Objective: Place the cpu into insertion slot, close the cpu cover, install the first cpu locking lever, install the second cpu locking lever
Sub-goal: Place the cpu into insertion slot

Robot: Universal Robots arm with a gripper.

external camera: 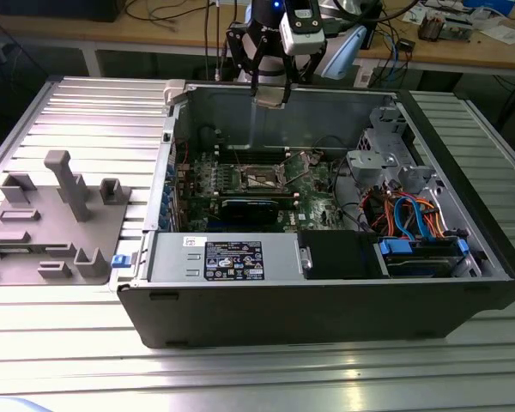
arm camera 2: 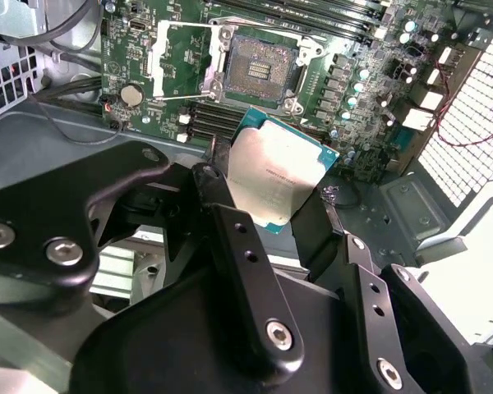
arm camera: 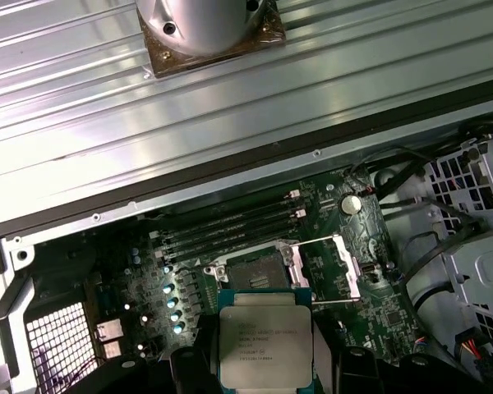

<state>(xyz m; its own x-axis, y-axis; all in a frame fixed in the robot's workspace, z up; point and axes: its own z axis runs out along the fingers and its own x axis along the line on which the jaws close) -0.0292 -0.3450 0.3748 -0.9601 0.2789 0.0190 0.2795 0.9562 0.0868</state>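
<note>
Four steps are asked and none shows as done. The hand (external camera: 270, 93) sits at the upper middle of the exterior view, above the rear wall of the computer case (external camera: 326, 309), and its fingers (arm camera 2: 218, 176) are clamped on two opposite edges of the cpu (arm camera 2: 283, 172). In both wrist views the chip hangs clear of the board with its metal top toward the cameras, near the insertion slot (arm camera 2: 259, 61) but apart from it and not over it squarely. The slot lies bare, its contact field open. The cpu cover (arm camera 2: 183, 51) is swung back off the socket and stands open just beside it, so seating the chip, closing the cover and setting both levers are all left, as I judge it. The two locking levers show as thin wires beside the socket in the wrist views.

For room, the air over the socket looks free. Memory slots (arm camera: 230, 226) run along one side of it, and the open cover flanks another. A long black card (external camera: 253, 209) lies just below the socket in the exterior view. The drive cage and cables (external camera: 412, 215) crowd the exterior view's right, well apart from the socket. The case walls rise all around the green board (external camera: 318, 184), so I expect any descent to be hemmed by the rear wall nearest the hand. A grey fixture tray (external camera: 51, 223) rests on the worktop (external camera: 69, 369) at the exterior view's left, outside the case.
</note>
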